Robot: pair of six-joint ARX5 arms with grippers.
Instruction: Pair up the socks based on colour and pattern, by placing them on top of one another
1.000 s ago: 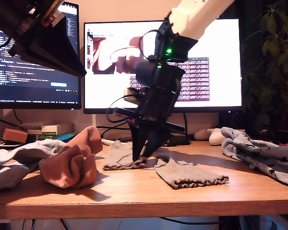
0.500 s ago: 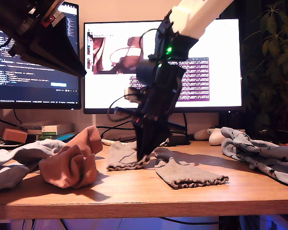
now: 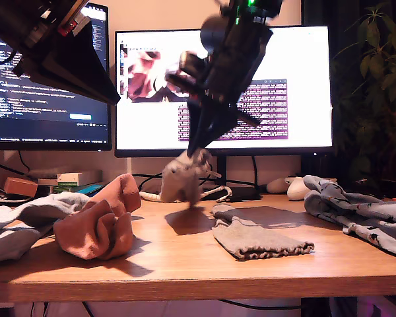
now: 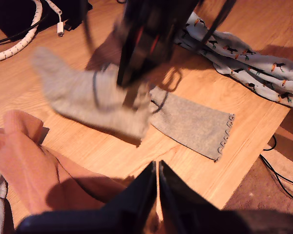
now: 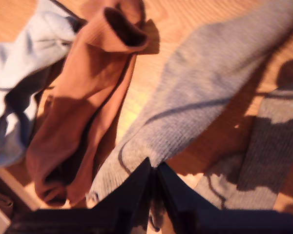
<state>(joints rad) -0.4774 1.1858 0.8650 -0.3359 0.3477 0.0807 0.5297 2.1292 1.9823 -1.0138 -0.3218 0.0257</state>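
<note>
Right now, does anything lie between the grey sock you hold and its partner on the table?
Nothing visible does. The lifted grey sock hangs from my second gripper; only bare table separates it from the flat grey sock.

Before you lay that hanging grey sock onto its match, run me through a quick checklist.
1. Grip: my second gripper is shut on the grey ankle sock: ok.
2. Clearance: the sock hangs above the desk, touching nothing: ok.
3. Target: the matching grey sock lies flat and uncovered: ok.
4. Other arm: my first gripper is shut, empty and high above the salmon socks: ok.
5. How much fabric is pinched: cannot tell, the view is blurred.
</note>
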